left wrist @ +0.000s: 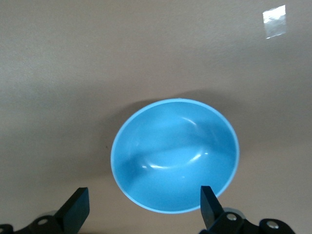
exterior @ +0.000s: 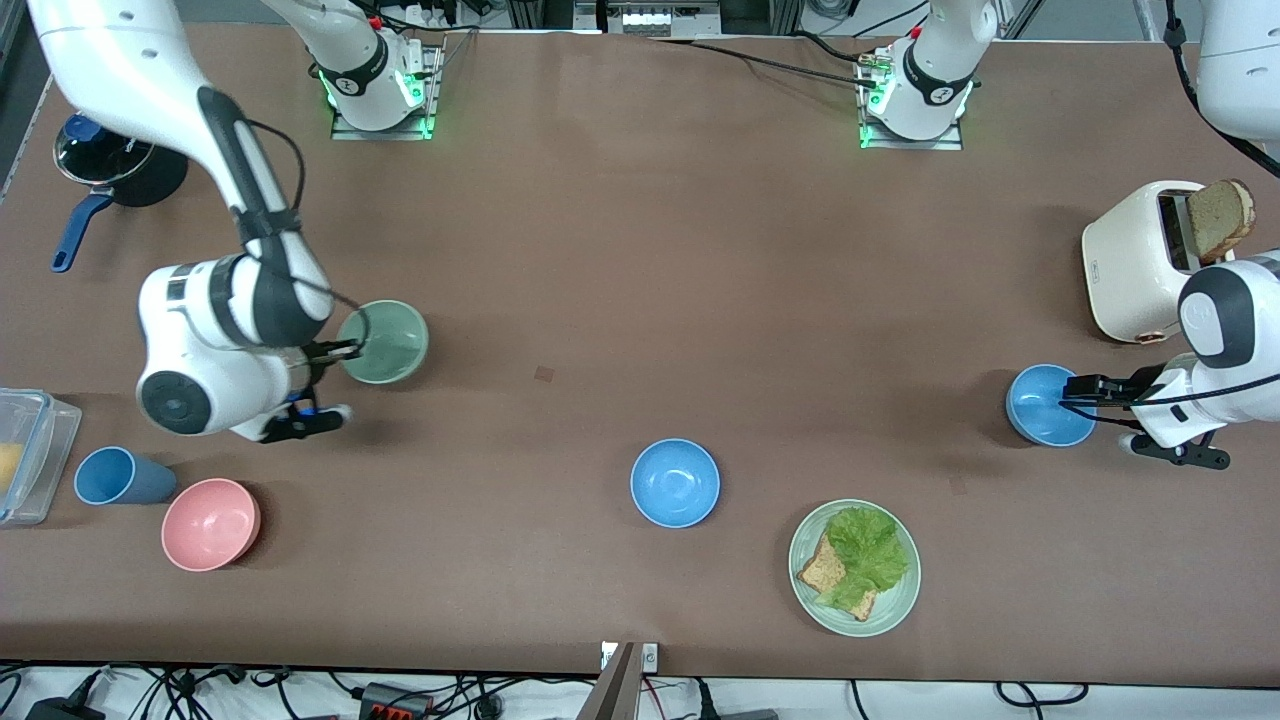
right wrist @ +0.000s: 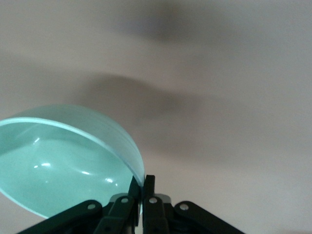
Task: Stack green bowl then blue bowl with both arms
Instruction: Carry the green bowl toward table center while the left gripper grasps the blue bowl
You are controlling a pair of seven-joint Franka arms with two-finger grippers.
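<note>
1. The green bowl (exterior: 384,342) was seen toward the right arm's end of the table, with its rim pinched between the closed fingers of the right gripper (exterior: 345,350); in the right wrist view the fingers were pressed together on the rim of the green bowl (right wrist: 73,161), which appeared tilted and lifted clear of the table (right wrist: 219,73).

2. The left gripper (exterior: 1075,390) was placed at the blue bowl (exterior: 1048,404) near the toaster (exterior: 1140,262), toward the left arm's end. In the left wrist view its fingers (left wrist: 77,209) were held wide apart, beside the near rim of that blue bowl (left wrist: 175,156), and nothing was clamped yet.

3. A second blue bowl (exterior: 675,482) was left untouched, nearer the front camera, beside the plate of toast and lettuce (exterior: 853,567). A pink bowl (exterior: 211,523) and a blue cup (exterior: 118,476) were also left alone.

4. No stacking had been done: no bowl was seen inside another.

5. The task was judged to be at an early stage. The green bowl had been gripped but not set down at a stacking spot; the blue bowl remained to be grasped, carried and nested into it.
</note>
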